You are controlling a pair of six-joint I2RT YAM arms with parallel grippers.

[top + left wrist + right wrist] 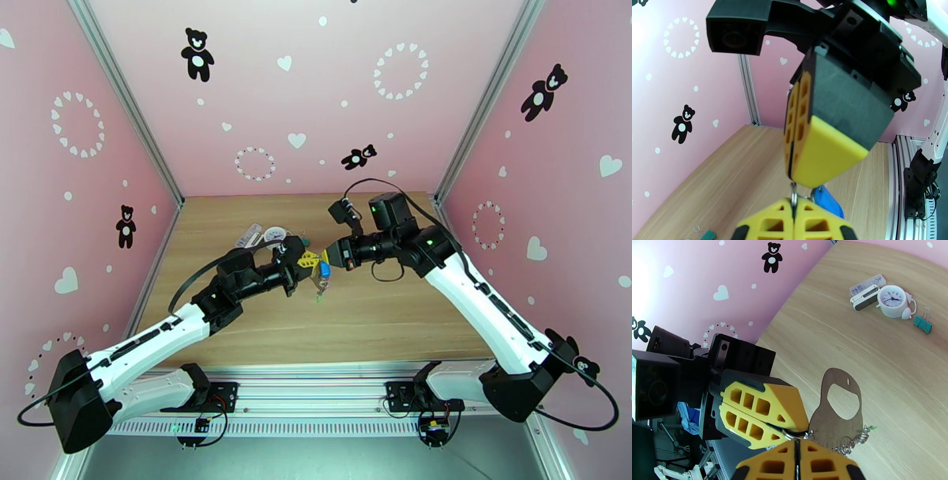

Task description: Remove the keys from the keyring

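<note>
My two grippers meet tip to tip above the table's middle. The left gripper [311, 260] [794, 206] is shut on a small metal ring [794, 197] of the keyring. The right gripper [326, 259] [796, 444] is shut on the same ring cluster [793, 434] from the other side. The flat grey metal plate with a large hole and silvery chain [853, 443] hang below the fingers. The blue-headed key [828, 200] [324, 270] dangles beside the ring. A green sliver [870, 428] shows at the chain's end, likely the green key.
At the back left of the table lie a round white clock [892, 301], a teal binder clip [922, 323] [709, 233] and two small cases [866, 291]. Pink walls enclose the table on three sides.
</note>
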